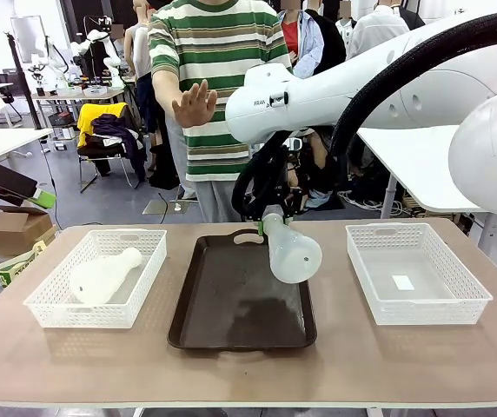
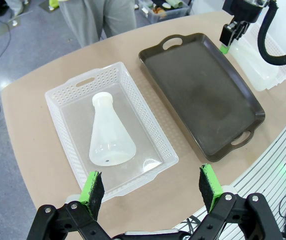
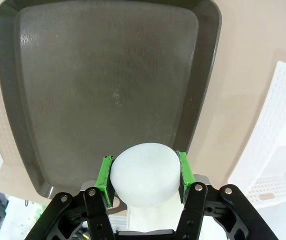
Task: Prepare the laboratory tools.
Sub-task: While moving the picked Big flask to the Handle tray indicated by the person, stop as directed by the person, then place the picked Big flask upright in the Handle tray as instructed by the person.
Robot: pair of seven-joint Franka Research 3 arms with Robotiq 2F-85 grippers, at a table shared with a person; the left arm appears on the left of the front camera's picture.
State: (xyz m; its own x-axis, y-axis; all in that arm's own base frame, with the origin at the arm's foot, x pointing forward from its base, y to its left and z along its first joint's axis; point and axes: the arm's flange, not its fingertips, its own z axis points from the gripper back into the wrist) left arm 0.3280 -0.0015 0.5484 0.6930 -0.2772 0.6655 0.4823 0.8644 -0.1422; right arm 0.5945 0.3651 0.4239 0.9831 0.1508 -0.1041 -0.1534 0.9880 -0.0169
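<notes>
two frosted white flasks were seen on the robot's side of the worktop point(image 1: 361, 356). one flask point(image 1: 294, 254) was held up over the far end of the dark tray point(image 1: 231, 326) and was not seen to touch it. the right gripper point(image 1: 271, 217) was clamped on its short neck, with a green pad pressed on each side. the wide base was hung lower and tipped toward the near side. in the right wrist view the round neck end of this flask point(image 3: 143, 167) was seen between the fingers of the right gripper point(image 3: 144, 175), with the tray point(image 3: 108, 75) under it.

the other flask point(image 1: 101, 278) was laid on its side in the left basket point(image 1: 53, 317), with its neck pointed toward the far side. the left gripper point(image 2: 153, 187) was held high above that basket point(image 2: 58, 120) with its fingers wide apart and nothing between them.

the flasks were judged to be light and hollow, with smooth, slippery sides. it could not be told if they were glass or plastic, so they were best treated as easy to break. the body was judged too wide and too sloped for a good hold, so the neck was thought to be the best place to be gripped. a flask on its side was judged likely to roll. a flask held by the neck was judged likely to swing or slip, so it should be set down slowly, flat on its base.
</notes>
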